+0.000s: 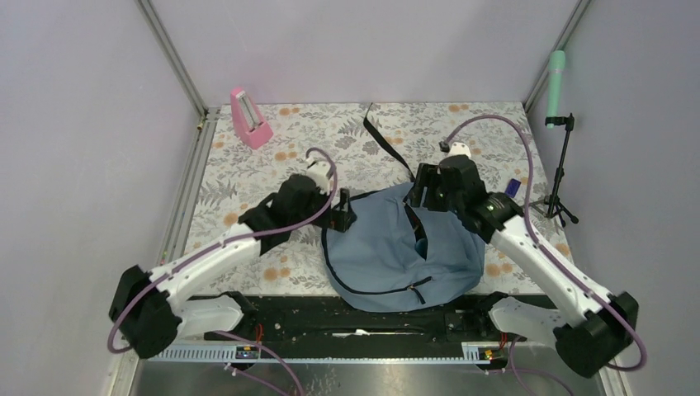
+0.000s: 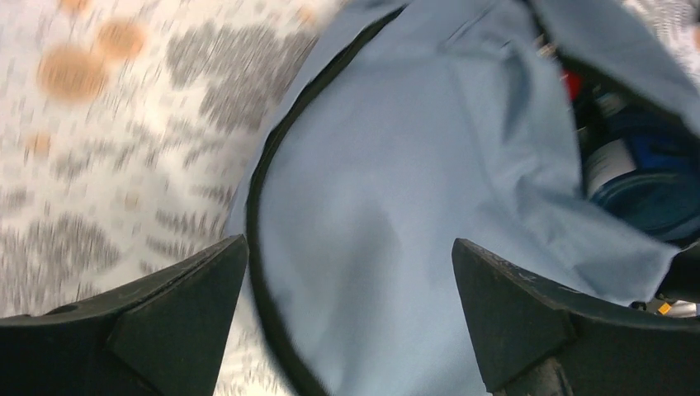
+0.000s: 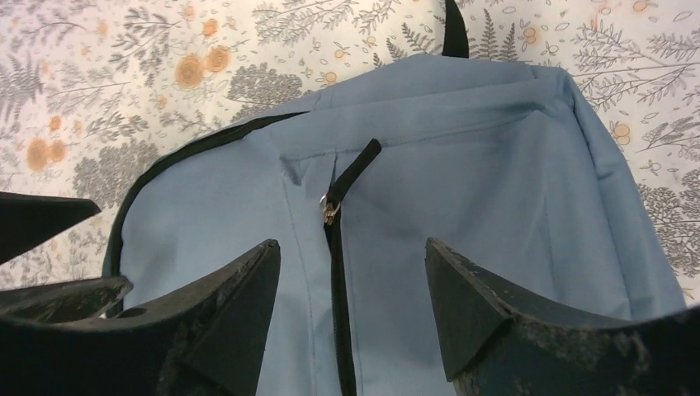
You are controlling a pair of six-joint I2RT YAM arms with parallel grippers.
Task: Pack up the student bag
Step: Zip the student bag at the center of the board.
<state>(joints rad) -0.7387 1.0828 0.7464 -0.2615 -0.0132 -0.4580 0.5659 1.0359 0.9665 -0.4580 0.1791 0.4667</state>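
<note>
Top external view gives you the layout: a pink wedge [image 1: 250, 120] stands at 11 o'clock on the floral counter [image 1: 231, 165]. The student bag [image 1: 396, 256] lies flat in the middle, toward the 6 o'clock edge, with its black strap [image 3: 455, 25] trailing off to 12 o'clock. Your left fingers [image 2: 177, 326] hang over the bag's 9 o'clock rim, spread wide with nothing between them. Just past them the mouth gapes, and a dark blue tub [image 2: 644, 194] shows inside with something red beside it. Your right fingers [image 3: 503, 318] are less widely spread but just as empty, poised above the zip pull [image 3: 330, 206] and its black tab. I cannot tell which compartment that zip closes. At 3 o'clock a small blue item [image 1: 513, 186] sits on the counter beside your right arm. It is too small to identify, and closing up now could leave it out. The cloth is limp, so if you close on the pull low you will likely pinch fabric with it and jam the slider. If you haul the zip with the left side unanchored, the whole bag will probably slide toward you instead of closing. The tub sits near the opening and could snag the teeth.
</note>
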